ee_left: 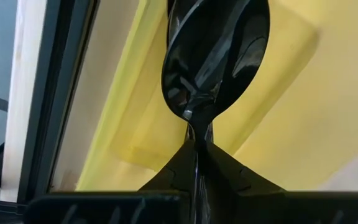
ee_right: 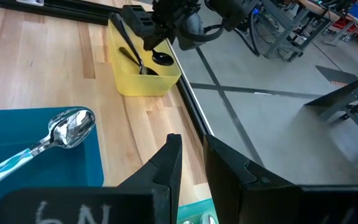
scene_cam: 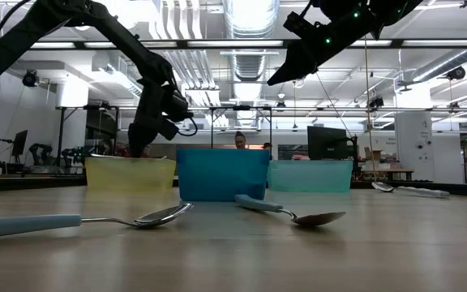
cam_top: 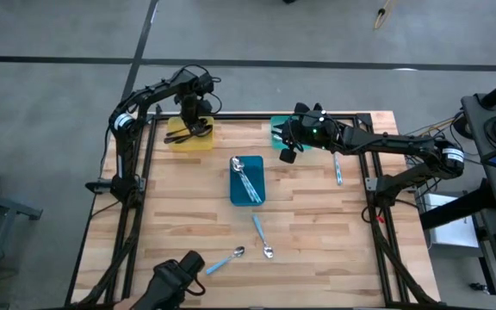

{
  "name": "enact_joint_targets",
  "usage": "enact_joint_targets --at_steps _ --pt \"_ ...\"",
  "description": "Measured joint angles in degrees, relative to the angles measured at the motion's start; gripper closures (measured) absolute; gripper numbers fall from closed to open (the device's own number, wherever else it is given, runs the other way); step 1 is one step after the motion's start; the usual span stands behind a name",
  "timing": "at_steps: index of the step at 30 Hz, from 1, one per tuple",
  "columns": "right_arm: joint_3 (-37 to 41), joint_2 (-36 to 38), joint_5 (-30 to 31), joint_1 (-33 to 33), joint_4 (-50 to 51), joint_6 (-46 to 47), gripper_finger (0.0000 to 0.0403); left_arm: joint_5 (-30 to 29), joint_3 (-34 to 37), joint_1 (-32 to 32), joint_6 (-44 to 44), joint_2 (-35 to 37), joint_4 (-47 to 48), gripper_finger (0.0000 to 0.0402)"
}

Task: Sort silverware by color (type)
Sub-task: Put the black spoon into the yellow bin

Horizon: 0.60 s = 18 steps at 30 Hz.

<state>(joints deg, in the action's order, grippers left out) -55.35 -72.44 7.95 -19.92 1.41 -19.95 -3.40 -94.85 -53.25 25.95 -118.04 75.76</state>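
1. Three trays show in the high view: yellow tray, blue tray, teal tray. Left claw hangs over the yellow tray; right claw sits by the teal one. Blue-handled spoons lie in the blue tray; three more lie loose on the surface: one near the right arm, two toward the near edge.
2. Low view: two loose spoons in front of the trays.
3. Left wrist view: claw closed on a black spoon above the yellow tray. Risk: held by the thin neck, it could swing and drop outside the rim.
4. Right wrist view: claw slightly parted, empty. Silver spoons barely visible in the teal tray.
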Motion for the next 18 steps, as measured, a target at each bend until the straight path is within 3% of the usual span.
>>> enact_joint_targets --at_steps 11,18 --pt "0.0 0.0 0.0 0.0 0.0 -0.1 0.0344 0.0 0.0 0.0 0.3 0.0 -0.2 0.0391" --pt "0.0 0.0 0.0 0.0 0.0 -0.1 0.0344 0.0 0.0 0.0 0.4 0.0 -0.7 0.036"
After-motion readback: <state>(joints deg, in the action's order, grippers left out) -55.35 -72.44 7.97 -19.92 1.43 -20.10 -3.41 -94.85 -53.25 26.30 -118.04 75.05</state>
